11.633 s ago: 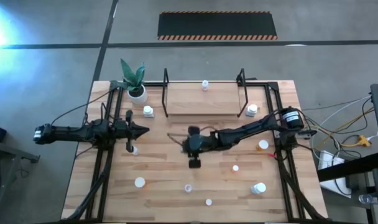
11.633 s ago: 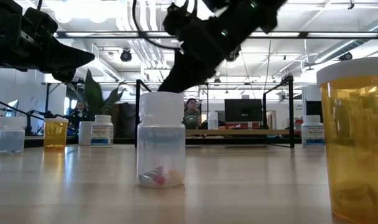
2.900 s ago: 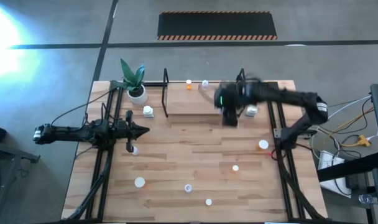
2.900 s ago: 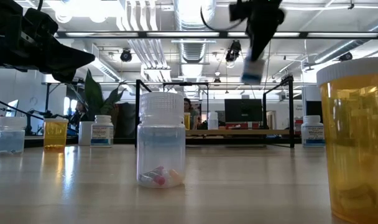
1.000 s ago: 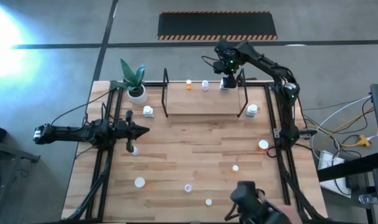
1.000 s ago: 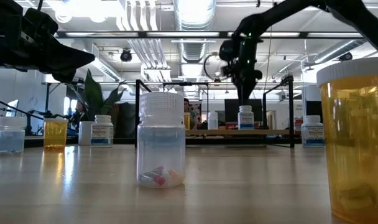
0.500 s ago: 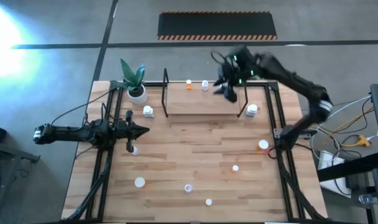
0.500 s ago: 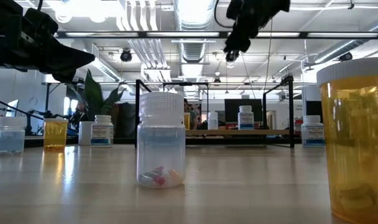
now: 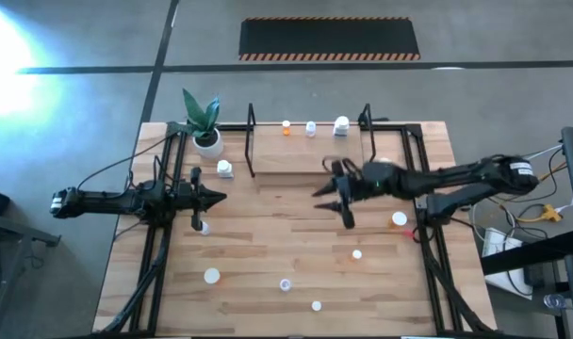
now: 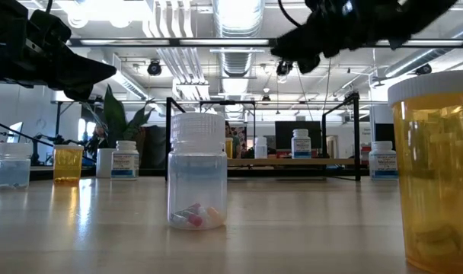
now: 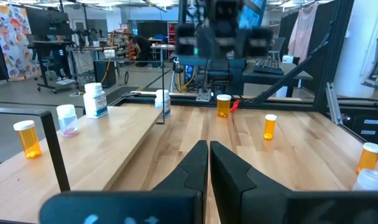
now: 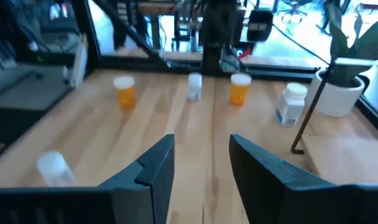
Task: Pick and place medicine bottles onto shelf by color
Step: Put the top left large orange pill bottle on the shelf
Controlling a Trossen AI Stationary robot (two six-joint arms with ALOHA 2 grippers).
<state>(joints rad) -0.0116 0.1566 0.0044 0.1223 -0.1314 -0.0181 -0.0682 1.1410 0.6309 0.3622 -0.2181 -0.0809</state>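
The shelf [image 9: 301, 153] is a light board in a black wire frame at the table's far middle. Along its far edge stand an orange bottle [image 9: 286, 126], a pale bottle [image 9: 311, 127] and a white bottle [image 9: 341, 125]. My right gripper [image 9: 332, 207] is open and empty above the table just near of the shelf; its fingers are spread in the right wrist view [image 12: 201, 158]. My left gripper [image 9: 217, 197] waits shut at the left, above a bottle [image 9: 204, 226]. Other bottles stand loose on the table: orange [image 9: 400, 219], [image 9: 357, 254], clear [image 9: 286, 283].
A plant in a white pot [image 9: 207, 141] stands at the far left, with a white bottle [image 9: 225, 169] beside it. More bottles stand near the front edge [image 9: 212, 276], [image 9: 317, 305]. Black frame rails [image 9: 428, 264] run along both table sides.
My right gripper has let go of the white bottle on the shelf's far edge, risen, and swung toward the table's near side. It is now over the table's middle. The white bottle stays upright on the shelf.
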